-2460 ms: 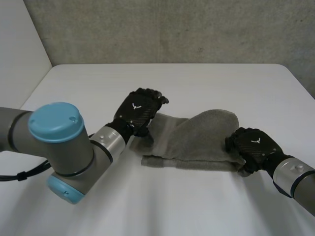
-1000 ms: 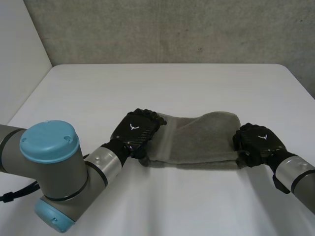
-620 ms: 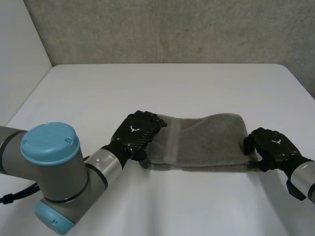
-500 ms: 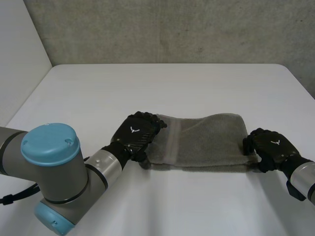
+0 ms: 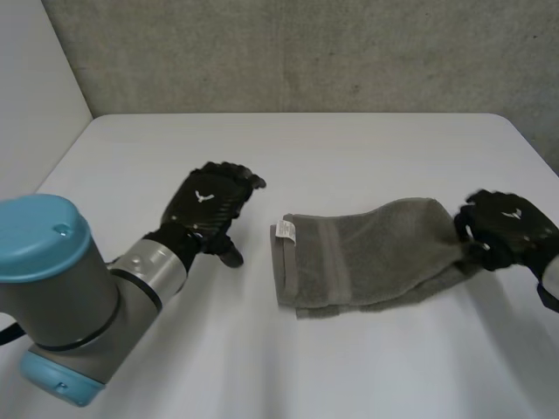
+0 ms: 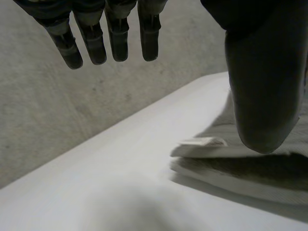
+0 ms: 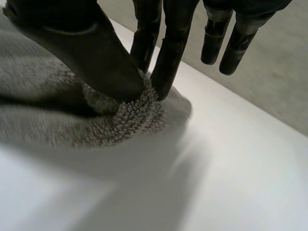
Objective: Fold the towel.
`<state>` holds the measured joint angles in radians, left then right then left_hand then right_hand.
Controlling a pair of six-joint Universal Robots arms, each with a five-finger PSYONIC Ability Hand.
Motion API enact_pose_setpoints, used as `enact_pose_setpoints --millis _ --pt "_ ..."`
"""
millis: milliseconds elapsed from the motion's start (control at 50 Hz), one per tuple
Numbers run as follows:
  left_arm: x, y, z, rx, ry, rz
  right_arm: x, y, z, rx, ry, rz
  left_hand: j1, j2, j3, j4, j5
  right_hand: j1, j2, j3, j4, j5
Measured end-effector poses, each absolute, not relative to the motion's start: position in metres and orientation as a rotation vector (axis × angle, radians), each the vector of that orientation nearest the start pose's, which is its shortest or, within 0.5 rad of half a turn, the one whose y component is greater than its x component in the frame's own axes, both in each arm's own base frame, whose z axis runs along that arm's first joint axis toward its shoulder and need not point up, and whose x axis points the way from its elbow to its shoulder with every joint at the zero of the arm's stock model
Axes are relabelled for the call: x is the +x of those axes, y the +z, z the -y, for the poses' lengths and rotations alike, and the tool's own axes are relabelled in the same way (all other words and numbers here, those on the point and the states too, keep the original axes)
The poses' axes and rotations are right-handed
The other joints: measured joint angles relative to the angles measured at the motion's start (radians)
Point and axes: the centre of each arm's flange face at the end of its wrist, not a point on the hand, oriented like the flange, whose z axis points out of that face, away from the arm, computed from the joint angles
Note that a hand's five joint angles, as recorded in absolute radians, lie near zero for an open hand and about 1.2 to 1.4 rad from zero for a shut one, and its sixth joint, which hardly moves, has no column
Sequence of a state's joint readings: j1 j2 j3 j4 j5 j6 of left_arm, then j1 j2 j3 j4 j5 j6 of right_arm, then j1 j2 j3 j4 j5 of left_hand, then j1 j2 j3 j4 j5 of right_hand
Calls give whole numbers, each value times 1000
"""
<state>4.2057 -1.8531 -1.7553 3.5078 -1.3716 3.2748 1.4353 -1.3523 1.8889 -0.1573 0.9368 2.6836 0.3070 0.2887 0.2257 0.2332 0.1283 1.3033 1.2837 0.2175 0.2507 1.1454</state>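
Fingers (image 6: 115,41) of the left hand (image 5: 210,205) hang straight and loose, the thumb (image 6: 262,86) set apart from them, and they hold nothing. In the head view this hand is over the bare table (image 5: 175,148), near the left end of the towel (image 5: 358,257) but clear of it. The left wrist view shows that end (image 6: 231,168) beyond the thumb: stacked layers with edges roughly even, and a small white label (image 6: 202,142) sticking out on top.

The towel lies right of the table's middle, folded into a long grey band running left to right. The label (image 5: 285,230) sits at the far corner of its left end. Toward the right the band narrows and bunches.

The right hand (image 5: 505,229) is at the table's right side, grasping the towel's right end. In the right wrist view its thumb (image 7: 86,43) and two fingers (image 7: 171,48) pinch a tuft of the looped cloth (image 7: 130,118) between them, low over the table (image 7: 231,183). The remaining fingers are straight and touch nothing.
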Motion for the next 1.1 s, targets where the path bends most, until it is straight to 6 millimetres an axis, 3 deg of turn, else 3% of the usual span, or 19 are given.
enact_pose_setpoints --millis 140,180,200,300,440,540,640,680,860,1000,1100 --pt "-287 205 231 1007 -2350 -2419 223 210 269 -1095 -1717 -1981 0 0 0 0 0 0 11 0 0 5" --pt "-285 206 234 982 -2354 -2423 260 217 248 -1160 -1698 -1877 0 0 0 0 0 0 19 0 0 5" --pt "-285 205 234 976 -2354 -2425 267 217 244 -1171 -1691 -1860 0 0 0 0 0 0 19 0 0 5" --pt "-282 205 238 922 -2357 -2454 319 201 205 -1267 -1592 -1750 0 0 0 0 -1 0 19 0 0 5" --pt "-282 205 238 899 -2360 -2469 353 164 177 -1339 -1497 -1720 0 0 0 0 -2 -63 -44 0 0 -52" --pt "-283 206 238 901 -2365 -2467 356 154 177 -1317 -1499 -1756 0 0 0 0 -2 -500 -471 0 0 -497" --pt "-285 209 240 903 -2385 -2455 343 174 190 -1188 -1545 -1802 0 0 0 0 -2 -927 -897 0 0 -1006" --pt "-287 211 240 903 -2401 -2449 334 184 195 -1129 -1563 -1819 0 0 0 0 -2 -1017 -995 0 0 -1083" --pt "-309 223 244 863 -2517 -2501 285 215 219 -840 -1623 -1933 0 0 0 0 -2 -1053 -1032 0 0 -1083" --pt "-336 213 244 848 -2519 -2631 262 211 229 -731 -1557 -2061 0 0 0 0 -2 -1053 -1032 0 0 -1083" --pt "-353 188 235 883 -2404 -2753 258 193 243 -701 -1496 -2132 0 0 0 0 -2 -1053 -1033 0 0 -1083"
